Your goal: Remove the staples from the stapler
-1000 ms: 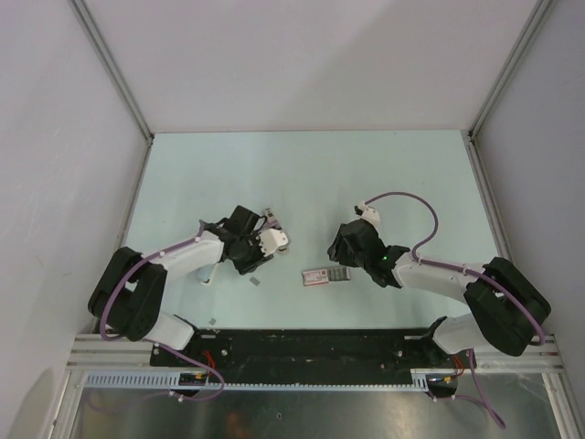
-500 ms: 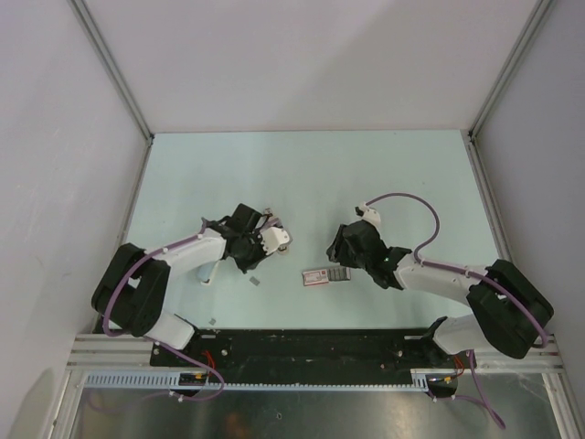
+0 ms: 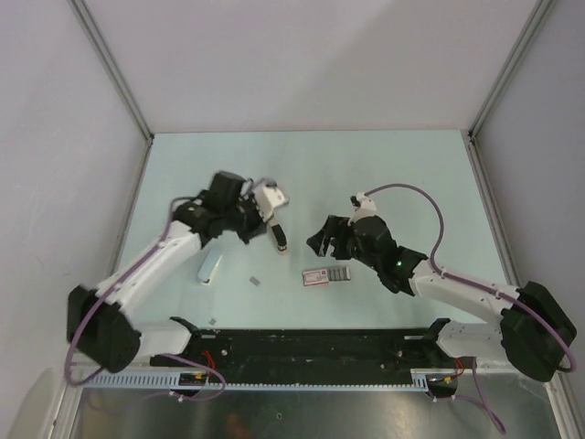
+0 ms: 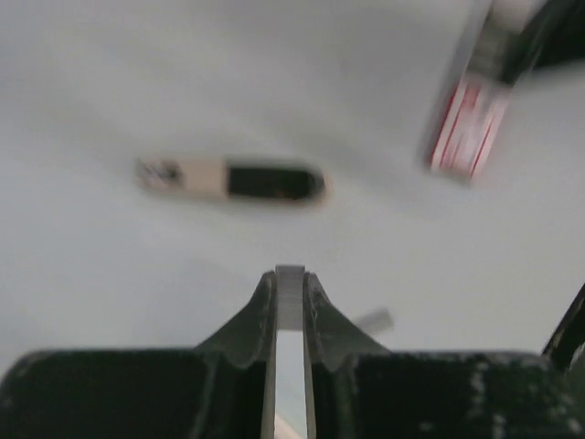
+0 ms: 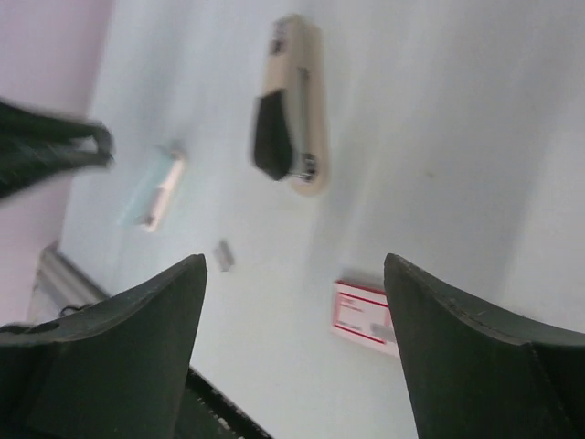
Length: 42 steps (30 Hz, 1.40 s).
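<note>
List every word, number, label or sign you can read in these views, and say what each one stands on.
No text can be read in any view.
On the box: a red-bordered label with some print inside, too small and blurred to read.
On the stapler: no lettering or mark shows.

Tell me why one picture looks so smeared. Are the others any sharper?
Left wrist view: strong motion-like blur, the stapler and the pink-and-grey box smeared into streaks. Right wrist view: milder softness, stapler recognisable, the right gripper dark and unlit in front. Top external view: sharp, evenly lit, faint shadows, no glare.
</note>
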### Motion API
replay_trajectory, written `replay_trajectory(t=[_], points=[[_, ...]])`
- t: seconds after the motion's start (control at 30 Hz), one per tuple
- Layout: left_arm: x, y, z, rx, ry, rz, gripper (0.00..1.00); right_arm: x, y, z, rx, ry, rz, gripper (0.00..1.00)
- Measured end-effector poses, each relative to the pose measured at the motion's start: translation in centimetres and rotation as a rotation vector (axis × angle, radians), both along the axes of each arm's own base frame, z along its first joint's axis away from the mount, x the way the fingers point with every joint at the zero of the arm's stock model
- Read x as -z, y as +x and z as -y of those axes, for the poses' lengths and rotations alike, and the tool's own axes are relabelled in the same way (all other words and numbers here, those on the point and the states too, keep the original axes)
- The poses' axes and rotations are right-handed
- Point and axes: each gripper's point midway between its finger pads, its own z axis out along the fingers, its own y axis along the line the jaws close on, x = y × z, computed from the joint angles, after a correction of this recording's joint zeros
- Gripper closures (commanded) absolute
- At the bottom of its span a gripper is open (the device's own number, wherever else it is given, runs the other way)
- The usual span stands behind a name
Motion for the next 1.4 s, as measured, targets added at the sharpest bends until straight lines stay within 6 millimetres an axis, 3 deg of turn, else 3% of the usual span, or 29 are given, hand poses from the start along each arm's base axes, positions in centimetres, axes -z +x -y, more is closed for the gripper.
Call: replay_trajectory(t=[0.13,0.23,0.3,0.47,0.6,0.87,1.4], points=[[-12.8,1.1,2.4,0.027,-0.296,0.198,0.94,-4.3,-1.0,-1.9,-0.117,0.098,0.099,0.12],[-19.4,-0.4,3.3,0.077,-0.479,0.24,0.93,-8.2,-2.1,-3.1,-0.208,0.183,0.188,0.13],[-21.5,-1.9,4.0,0.122,-0.578,0.193,0.93,-10.9,-2.9,-3.7,-0.259,0.242,0.25,0.14],[-21.6,-4.7,5.8,0.188,-0.738,-0.075,0.91,-16.4,-5.1,-4.6,-0.377,0.367,0.374,0.21],[-20.0,-6.0,6.4,0.172,-0.818,-0.284,0.91,-18.3,-6.4,-5.2,-0.448,0.42,0.409,0.27],[-21.2,-7.4,7.1,0.19,-0.912,-0.451,0.91,-18.5,-7.5,-5.8,-0.49,0.436,0.407,0.35],[-20.2,-7.7,7.1,0.176,-0.939,-0.502,0.91,-18.2,-7.5,-7.3,-0.477,0.471,0.374,0.52]])
